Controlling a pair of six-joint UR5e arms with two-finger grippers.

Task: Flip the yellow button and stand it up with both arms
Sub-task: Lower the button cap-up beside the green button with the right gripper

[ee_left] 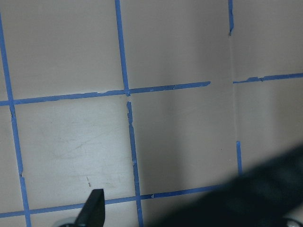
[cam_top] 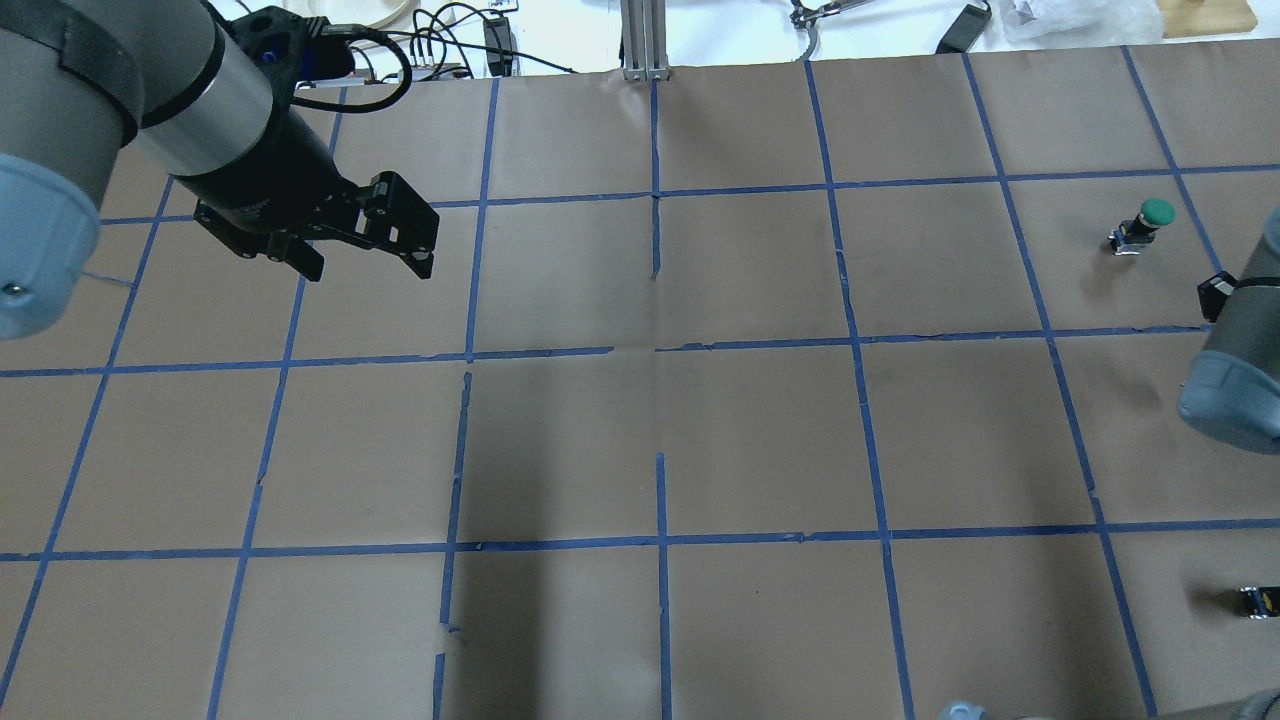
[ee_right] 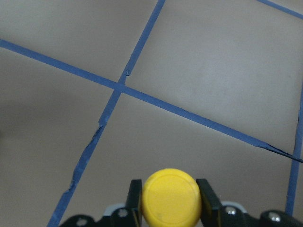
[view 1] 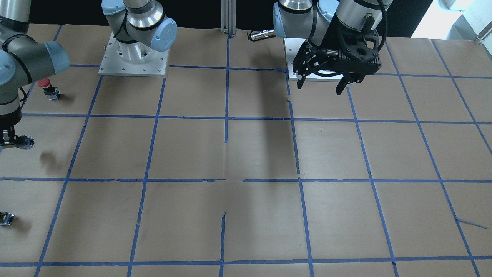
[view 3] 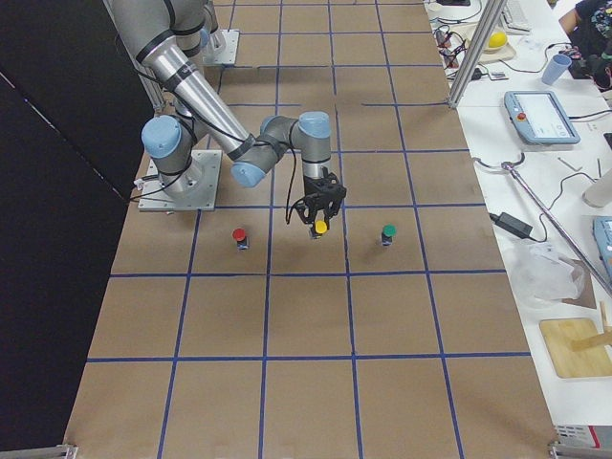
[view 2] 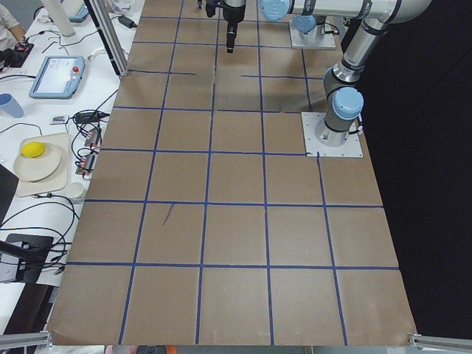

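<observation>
The yellow button [ee_right: 169,202] sits between the fingers of my right gripper [ee_right: 170,201], its round cap facing the wrist camera. In the exterior right view the right gripper [view 3: 318,210] holds the yellow cap [view 3: 320,228] just above the brown paper, between a red and a green button. My left gripper [cam_top: 370,268] is open and empty, hovering far off over the other end of the table; it also shows in the front-facing view [view 1: 320,87]. One of its fingertips [ee_left: 92,210] shows in the left wrist view.
A red-capped button [view 3: 239,235] and a green-capped button [view 3: 388,232] stand either side of the held one. The brown paper carries a blue tape grid [cam_top: 660,350].
</observation>
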